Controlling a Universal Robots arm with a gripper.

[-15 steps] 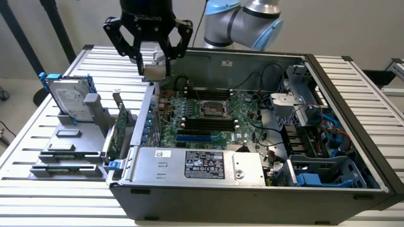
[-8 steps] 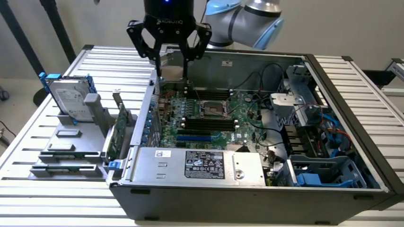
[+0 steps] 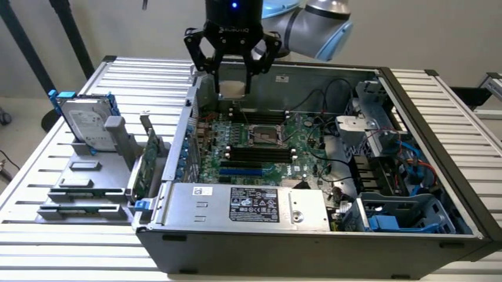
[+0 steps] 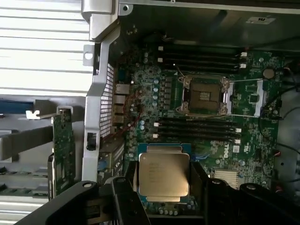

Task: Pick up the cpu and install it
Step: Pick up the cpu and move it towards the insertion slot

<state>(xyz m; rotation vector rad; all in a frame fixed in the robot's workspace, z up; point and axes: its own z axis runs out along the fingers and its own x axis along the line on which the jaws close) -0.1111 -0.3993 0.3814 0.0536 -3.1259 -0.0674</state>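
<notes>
My gripper (image 3: 234,88) hangs above the back-left part of the open computer case, its black fingers closed on the cpu (image 3: 233,89), a small pale square chip. In the wrist view the cpu (image 4: 164,176) sits flat between the two fingers (image 4: 202,180), its silver top with printed text facing the camera. The dark square socket (image 4: 203,95) with its metal frame open lies on the green motherboard (image 4: 154,84), some way off from the chip. In the exterior view the socket (image 3: 264,136) is below and to the exterior view's right of the gripper.
Black memory slots (image 3: 259,154) flank the socket. A silver hard drive with blue rails (image 3: 86,123) stands in a grey holder on the slatted table at the exterior view's left, with a green card (image 3: 145,167) beside it. A power supply (image 3: 251,202) and cables (image 3: 345,170) fill the case's near and right parts.
</notes>
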